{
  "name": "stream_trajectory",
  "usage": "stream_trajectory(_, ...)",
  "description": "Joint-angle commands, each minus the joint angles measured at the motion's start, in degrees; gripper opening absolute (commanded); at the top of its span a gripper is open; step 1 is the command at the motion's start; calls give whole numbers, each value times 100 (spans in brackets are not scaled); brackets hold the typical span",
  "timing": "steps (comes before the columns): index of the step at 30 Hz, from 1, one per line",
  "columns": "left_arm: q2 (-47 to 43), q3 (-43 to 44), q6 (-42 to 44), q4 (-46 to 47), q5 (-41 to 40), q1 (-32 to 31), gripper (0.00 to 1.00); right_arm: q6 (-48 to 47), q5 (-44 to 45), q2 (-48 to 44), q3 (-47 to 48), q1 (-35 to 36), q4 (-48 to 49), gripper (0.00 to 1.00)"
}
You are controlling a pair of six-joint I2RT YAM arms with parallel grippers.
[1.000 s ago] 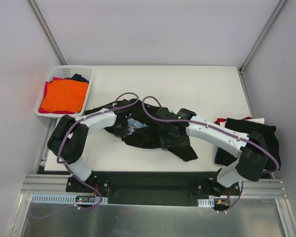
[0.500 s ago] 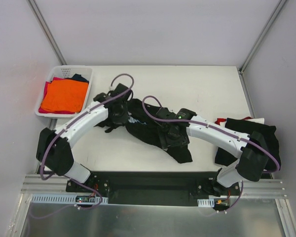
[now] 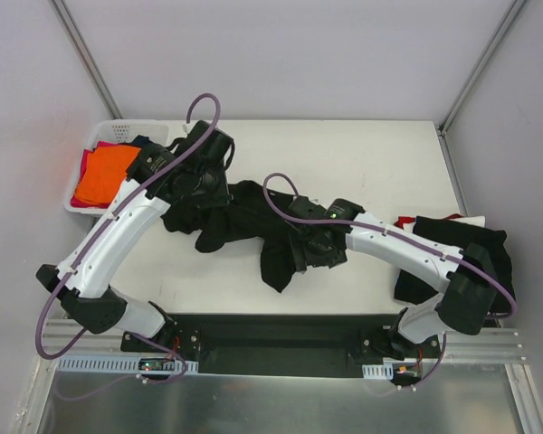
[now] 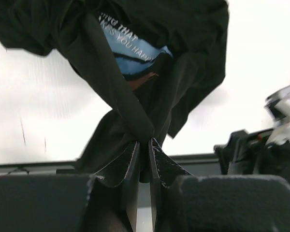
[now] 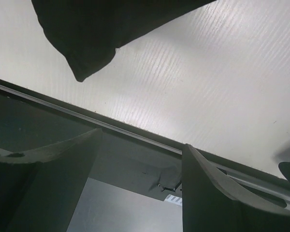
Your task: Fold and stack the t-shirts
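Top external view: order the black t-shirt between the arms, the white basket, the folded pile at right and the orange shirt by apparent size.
1. black t-shirt, spread widest.
2-3. folded pile and white basket: they look alike and each is partly covered, so they are left unranked.
4. orange shirt, smallest.

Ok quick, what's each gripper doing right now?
Left gripper: closed, pinching a fold of the black t-shirt.
Right gripper: open, holding nothing.
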Motion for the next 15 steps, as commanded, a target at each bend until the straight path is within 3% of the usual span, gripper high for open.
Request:
stream_trajectory(1,-533,-70,-406,-909,134,-201,11,250,-29,-526,-254,72,42,72)
stream_trajectory(6,-1106,-589,-915,-1314,179,-649,11,470,41,-877,-623,344,51,72)
stream_trajectory(15,-3221,-3664,-2866,-1323,855,-1959,9,717,226,-957,-650,801,-124,72)
